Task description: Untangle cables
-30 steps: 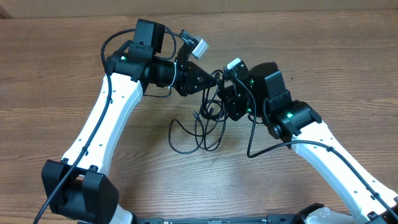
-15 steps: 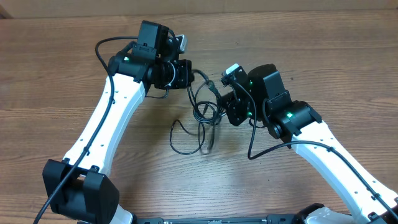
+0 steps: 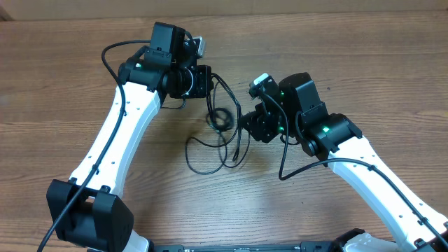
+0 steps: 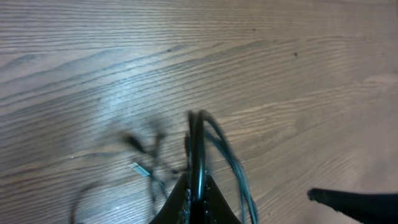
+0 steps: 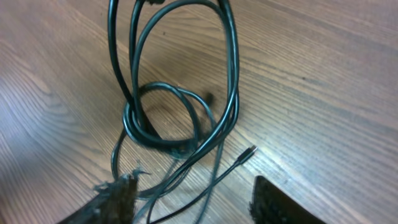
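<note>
The cables (image 3: pixel 222 119) are thin black cords hanging in loops from my left gripper (image 3: pixel 204 81) down to the wooden table, where more loops (image 3: pixel 210 157) lie. In the left wrist view my left gripper (image 4: pixel 198 194) is shut on one cable strand (image 4: pixel 198 143) that runs up between its jaws. My right gripper (image 3: pixel 250 126) stands just right of the hanging loops. In the right wrist view the right gripper (image 5: pixel 196 202) is open, with loose strands passing between its fingers (image 5: pixel 118 198). A knotted ring of cable (image 5: pixel 163 118) and a small plug tip (image 5: pixel 249 151) show there.
The bare wooden table (image 3: pixel 364 63) spreads all around. Thicker black wires run along both white arms (image 3: pixel 119 140), and one dangles under the right arm (image 3: pixel 283 164). The right finger's dark tip (image 4: pixel 357 202) shows in the left wrist view's lower right corner.
My right gripper has opened and let go of the cables. The left gripper has drawn back to the left with its strand, and the bundle has shifted left and sagged lower.
</note>
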Robot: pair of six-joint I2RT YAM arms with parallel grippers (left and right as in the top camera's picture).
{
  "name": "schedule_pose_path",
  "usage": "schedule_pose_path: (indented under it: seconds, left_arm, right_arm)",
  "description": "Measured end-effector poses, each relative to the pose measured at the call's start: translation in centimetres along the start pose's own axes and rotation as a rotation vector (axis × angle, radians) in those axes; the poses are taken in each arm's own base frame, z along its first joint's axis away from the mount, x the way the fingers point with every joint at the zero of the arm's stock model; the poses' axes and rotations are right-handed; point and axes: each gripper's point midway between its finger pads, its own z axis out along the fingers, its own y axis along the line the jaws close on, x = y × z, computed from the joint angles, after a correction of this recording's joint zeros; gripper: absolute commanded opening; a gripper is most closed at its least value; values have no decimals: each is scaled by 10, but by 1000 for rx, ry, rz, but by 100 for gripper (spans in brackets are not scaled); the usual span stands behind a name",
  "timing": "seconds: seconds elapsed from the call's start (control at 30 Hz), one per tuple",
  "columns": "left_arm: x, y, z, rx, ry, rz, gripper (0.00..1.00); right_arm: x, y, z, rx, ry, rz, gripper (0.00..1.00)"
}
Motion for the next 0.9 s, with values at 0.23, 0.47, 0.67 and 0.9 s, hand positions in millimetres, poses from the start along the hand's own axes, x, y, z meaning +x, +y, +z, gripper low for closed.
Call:
schedule_pose_path:
  seconds: [0.23, 0.47, 0.67, 0.9]
  left_arm:
    - [1, -4, 0, 25, 8, 22, 4]
    - [1, -5, 0, 29, 8, 22, 4]
    - [-1, -6, 0, 35, 1, -64, 4]
    - [2, -16, 1, 68, 17, -158, 4]
  right_arm:
    - [-2, 0, 0, -1, -7, 1, 63]
    - [-5, 1, 0, -6, -22, -5, 63]
    - [-18, 20, -2, -119, -73, -26, 66]
    - [-22, 29, -4, -172, -92, -35, 67]
